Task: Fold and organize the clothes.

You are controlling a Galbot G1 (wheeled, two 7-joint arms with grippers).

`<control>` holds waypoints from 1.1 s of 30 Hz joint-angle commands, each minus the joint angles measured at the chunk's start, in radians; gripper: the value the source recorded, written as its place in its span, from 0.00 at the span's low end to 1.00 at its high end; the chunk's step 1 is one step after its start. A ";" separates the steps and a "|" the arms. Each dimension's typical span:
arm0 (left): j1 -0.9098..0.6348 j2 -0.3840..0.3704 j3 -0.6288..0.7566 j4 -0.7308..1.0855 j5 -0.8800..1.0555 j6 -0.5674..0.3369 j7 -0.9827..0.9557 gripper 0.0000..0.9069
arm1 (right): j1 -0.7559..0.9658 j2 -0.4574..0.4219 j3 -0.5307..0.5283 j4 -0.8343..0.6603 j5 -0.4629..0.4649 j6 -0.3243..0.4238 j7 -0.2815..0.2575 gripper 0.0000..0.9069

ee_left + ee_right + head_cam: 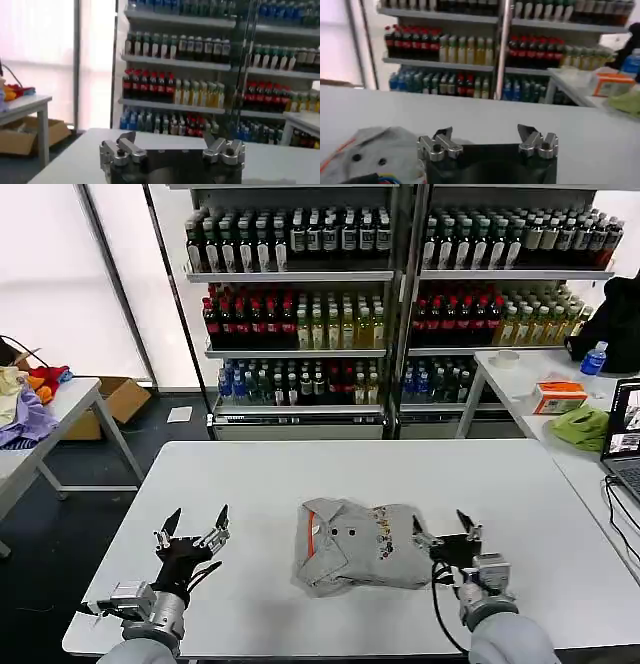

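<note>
The grey shirt [357, 544] lies folded in a loose bundle at the middle of the white table [300, 469]. The right gripper [443, 529] sits at the shirt's right edge, fingers spread. The left gripper [193, 527] hovers well apart to the shirt's left, also spread.

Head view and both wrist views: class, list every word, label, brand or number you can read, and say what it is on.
No text can be read.
Shirt chest print: coloured marks, too small.
Bottles on the shelves: labels too small and blurred.
Orange box on the side table: print too small.
</note>
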 commanded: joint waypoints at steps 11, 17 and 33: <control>0.012 0.007 0.004 -0.032 0.049 -0.058 -0.003 1.00 | -0.087 0.053 0.229 0.067 -0.033 0.027 0.012 1.00; 0.009 0.002 0.006 -0.019 0.050 -0.057 0.004 1.00 | -0.118 0.059 0.242 0.072 -0.039 0.037 0.011 1.00; 0.000 -0.002 0.001 -0.021 0.074 -0.054 0.025 1.00 | -0.126 0.050 0.240 0.079 -0.048 0.033 0.009 1.00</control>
